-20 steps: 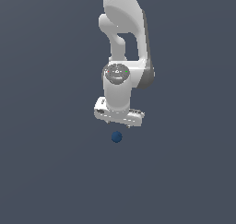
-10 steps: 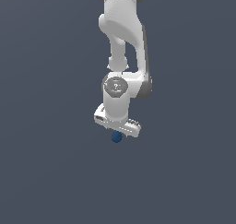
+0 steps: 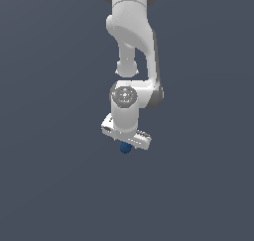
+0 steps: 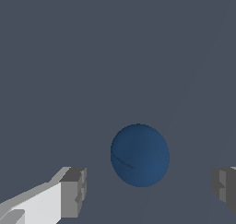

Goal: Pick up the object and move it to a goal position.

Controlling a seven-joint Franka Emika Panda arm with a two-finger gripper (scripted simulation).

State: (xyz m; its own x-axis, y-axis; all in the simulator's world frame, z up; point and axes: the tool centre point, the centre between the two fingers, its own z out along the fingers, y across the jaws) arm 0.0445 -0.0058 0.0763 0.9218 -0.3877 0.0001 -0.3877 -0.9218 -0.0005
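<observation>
- In the exterior view the white arm [image 3: 133, 41] comes down from the top centre of the frame, and its round wrist joint [image 3: 125, 94] sits just above the middle.
- Below that joint, slightly left of centre, the gripper [image 3: 126, 142] points down at the plain grey floor [image 3: 49, 185], with its pale crossbar tilted so that it drops toward the exterior view's right.
- The dark blue ball [image 3: 125, 148] peeks out from under the crossbar, a little below the frame's middle; most of it is visible there, only its top edge being covered by the gripper body.
- In the wrist view the left finger [image 4: 73, 191] shows at the lower left of the frame as a grey pad on a white base.
- The ball [image 4: 140, 155] fills the lower centre of that frame, smooth and round, with one faint curved line on its surface.
- At the lower right edge the other finger [image 4: 225, 187] is cut off by the frame.
- The jaws stand wide apart, with clear floor showing between each pad and the ball, so neither pad touches it.
- The ball lies between the two fingers, somewhat nearer the lower-left one.
</observation>
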